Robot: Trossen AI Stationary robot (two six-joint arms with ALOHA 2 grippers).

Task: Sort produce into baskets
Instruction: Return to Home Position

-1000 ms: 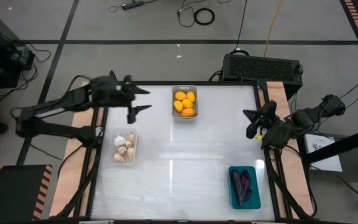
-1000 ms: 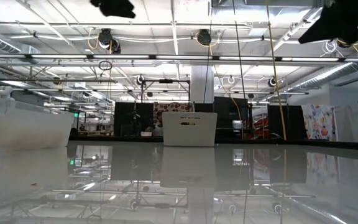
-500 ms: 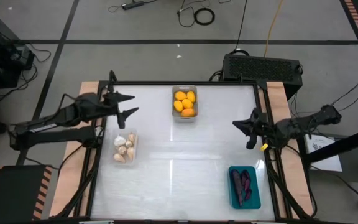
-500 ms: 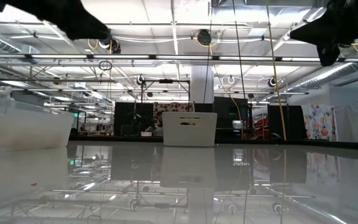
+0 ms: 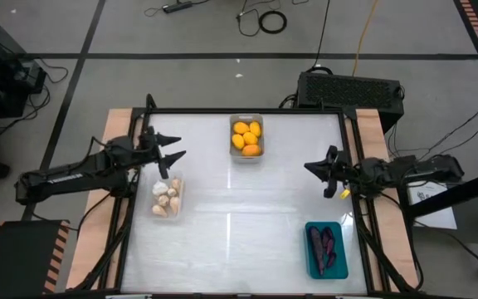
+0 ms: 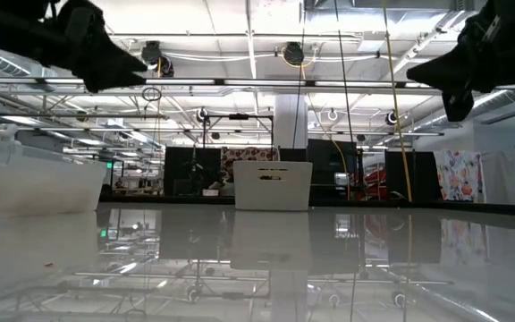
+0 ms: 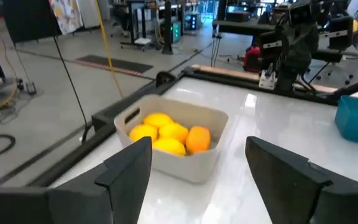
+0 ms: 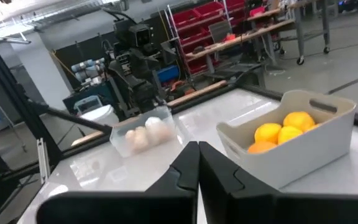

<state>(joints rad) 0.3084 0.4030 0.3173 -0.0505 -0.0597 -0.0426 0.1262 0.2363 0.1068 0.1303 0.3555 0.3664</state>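
On the table (image 5: 239, 232) nothing lay loose. The yellow-orange fruits (image 5: 246, 138) sat in the grey bin (image 5: 246, 117), ahead of the left jaws and apart from them. The pale bulbs (image 5: 165, 199) filled the clear bin (image 5: 182, 206), almost directly under those same jaws. The purple eggplants (image 5: 323, 247) lay in the teal bin (image 5: 343, 249), off to one side of the right jaws and clear of them. By that layout the sorting looked finished, with only the retreat to the rest pose left to do.

The left gripper (image 5: 176, 148) hung above the table with its fingers spread wide and nothing between them. The right gripper (image 5: 312, 167) hung over the opposite side, its fingers pressed together on nothing, pointing across toward the left gripper.

To retreat well, each gripper should probably draw straight back along its own line, away from the table's middle, without losing height until it was past the table edge. The left gripper had the tighter case: the clear bin's rim stood well below its jaws, but a deep dip could catch it and spill the bulbs. The right gripper had bare tabletop beneath it, so a level pull-back looked enough. Nothing needed gripping, so neither pair of jaws needed to change.
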